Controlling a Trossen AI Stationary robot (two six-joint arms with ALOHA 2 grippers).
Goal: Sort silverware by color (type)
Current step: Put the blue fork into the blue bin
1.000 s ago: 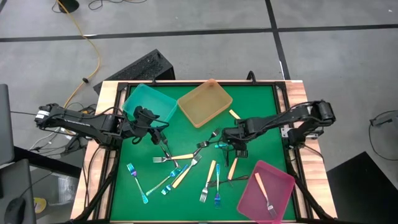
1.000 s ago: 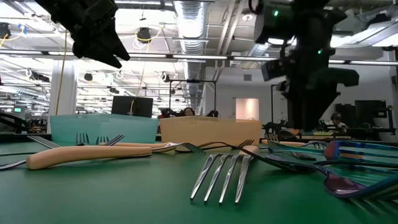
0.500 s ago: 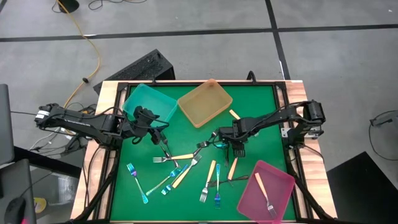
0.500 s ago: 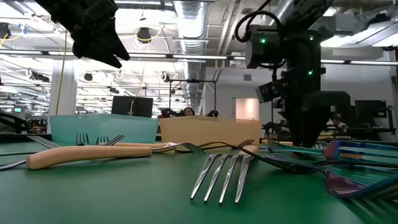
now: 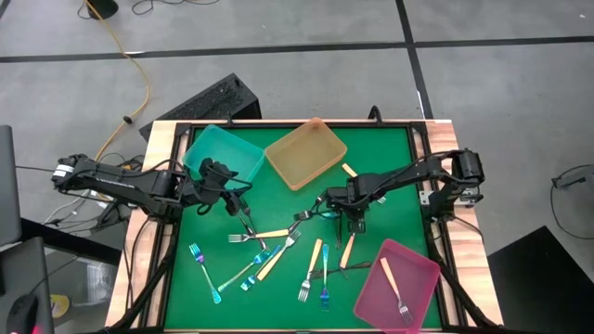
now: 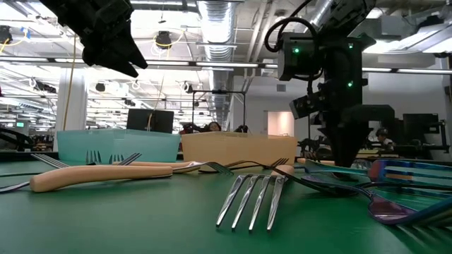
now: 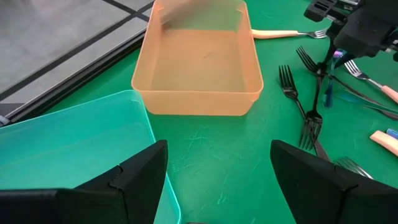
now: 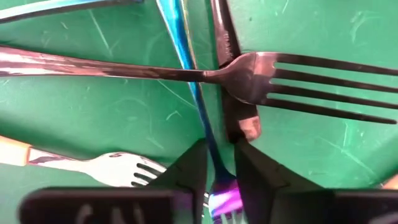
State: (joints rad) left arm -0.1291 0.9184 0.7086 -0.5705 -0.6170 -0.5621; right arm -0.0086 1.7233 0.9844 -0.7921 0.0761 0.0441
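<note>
Now your right gripper (image 8: 219, 165) is pinching the blue fork (image 8: 186, 62) lying mid-tabletop among dark forks (image 8: 292, 78); left gripper (image 7: 217, 180), fingers wide, is hovering by the teal tray (image 5: 223, 153). Next, lift straight up toward it.

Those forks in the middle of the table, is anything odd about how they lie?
Yes: several lie crossed in a tangle. The right pincer has its fingers around an iridescent blue fork that runs under a dark grey fork, so lifting it may drag the neighbour.
</note>
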